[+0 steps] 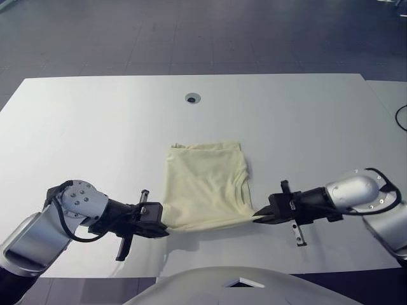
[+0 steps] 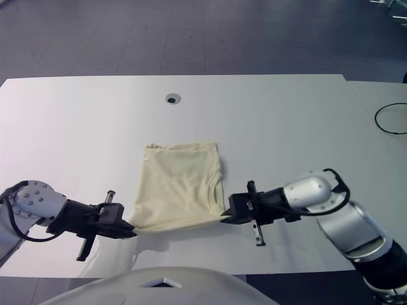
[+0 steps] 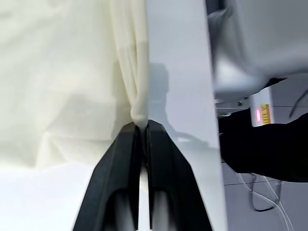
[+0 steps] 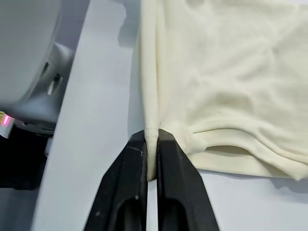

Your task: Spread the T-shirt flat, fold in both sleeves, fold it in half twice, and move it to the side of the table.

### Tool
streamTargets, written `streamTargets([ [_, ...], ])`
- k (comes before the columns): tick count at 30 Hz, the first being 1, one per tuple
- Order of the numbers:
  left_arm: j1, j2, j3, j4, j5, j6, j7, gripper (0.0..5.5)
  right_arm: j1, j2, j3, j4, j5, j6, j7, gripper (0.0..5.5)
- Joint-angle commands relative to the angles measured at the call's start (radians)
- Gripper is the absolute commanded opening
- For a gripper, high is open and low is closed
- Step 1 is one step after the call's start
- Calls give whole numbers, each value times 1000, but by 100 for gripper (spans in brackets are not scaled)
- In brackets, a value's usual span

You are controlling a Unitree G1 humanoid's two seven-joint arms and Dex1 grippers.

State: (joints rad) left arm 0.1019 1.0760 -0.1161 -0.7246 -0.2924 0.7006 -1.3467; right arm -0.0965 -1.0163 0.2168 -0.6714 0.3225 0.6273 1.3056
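1. The T-shirt (image 1: 205, 184), pale yellow, lies folded into a compact, roughly rectangular shape on the white table (image 1: 95, 121). It sits about midway between left and right, in the near half.
2. The left gripper (image 1: 164, 227) has its fingers pressed together, pinching the shirt's near left corner. The wrist view shows the cloth gathered into a narrow bunch at the black fingertips (image 3: 130, 139).
3. The right gripper (image 1: 257, 218) is likewise closed, nipping the near right corner. The fabric runs into the slit between its fingertips (image 4: 137, 144).
4. The near edge of the shirt is drawn taut between the two grippers. That edge hangs just above the table.
5. The cloth tips held inside both pairs of fingers are hidden. The sleeves cannot be made out, and the number of layers cannot be counted.
6. A hemmed band, seemingly the neckline, shows along the right side, just beside the right gripper; its full run is tucked under a fold.
7. A round grommet hole (image 1: 192, 98) lies on the table beyond the shirt's far edge, well apart from it.
8. A black cable loop (image 2: 391, 117) rests on the adjoining surface at far right, cut off at the picture's edge.
9. Dark tiled floor (image 1: 191, 32) lies beyond the far table edge
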Motion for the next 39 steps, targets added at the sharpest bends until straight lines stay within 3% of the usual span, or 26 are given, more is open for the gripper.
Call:
streamTargets([
  [1, -122, 24, 11, 44, -94, 75, -26, 1, -136, -13, -39, 65, 153, 149, 60, 4],
  [10, -501, -68, -125, 360, -168, 169, -68, 1, -374, 85, -12, 293, 344, 391, 59, 4],
  [19, -767, -178, -261, 695, -66, 79, -123, 1, -610, 195, 53, 645, 336, 478, 78, 4],
  [31, -928, -344, -306, 1094, 95, -106, -112, 1, -766, 343, 217, 1222, 49, 177, 180, 3],
  [39, -988, -397, -296, 1245, 163, -185, -118, 1, -882, 479, 182, 1562, -95, -29, 158, 3],
])
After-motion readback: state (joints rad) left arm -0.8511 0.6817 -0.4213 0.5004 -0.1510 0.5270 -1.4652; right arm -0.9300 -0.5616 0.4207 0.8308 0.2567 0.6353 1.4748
